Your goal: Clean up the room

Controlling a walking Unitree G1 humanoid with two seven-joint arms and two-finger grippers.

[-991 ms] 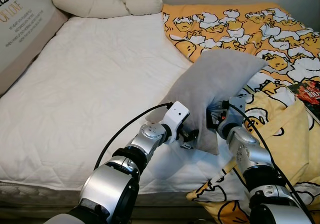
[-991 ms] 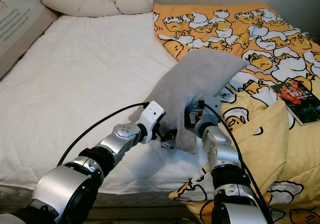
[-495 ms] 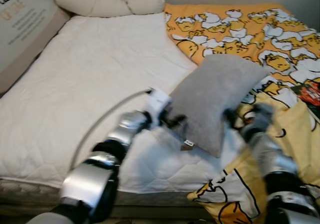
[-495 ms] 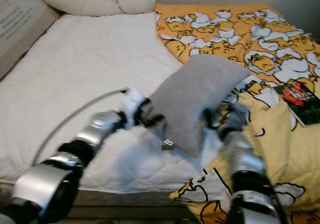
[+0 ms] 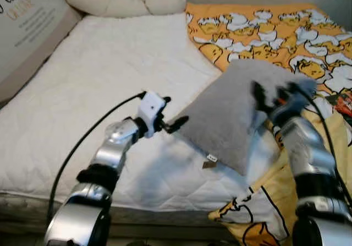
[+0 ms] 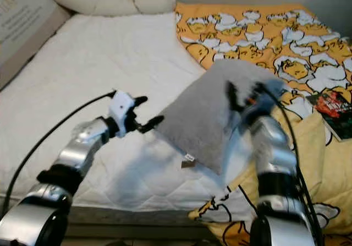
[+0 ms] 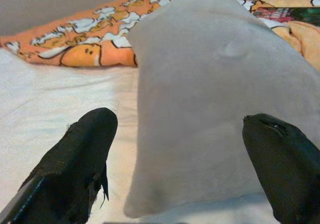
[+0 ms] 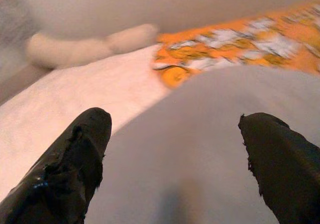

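Left pincer (image 5: pixel 177 121) hovered wide open just beside the near-left corner of the grey pillow (image 5: pixel 228 114), gripping nothing, fingers (image 7: pixel 82 154) spread before the fabric. Right pincer (image 6: pixel 237 98) likewise stood spread wide, hanging over the pillow's far right corner, holding nothing. Pillow lay tilted near the foot edge of the white mattress (image 5: pixel 93 86), its right side resting against the yellow duck-print duvet (image 5: pixel 275 31). Book (image 6: pixel 333 109) sat on the duvet toward the bed's right edge.
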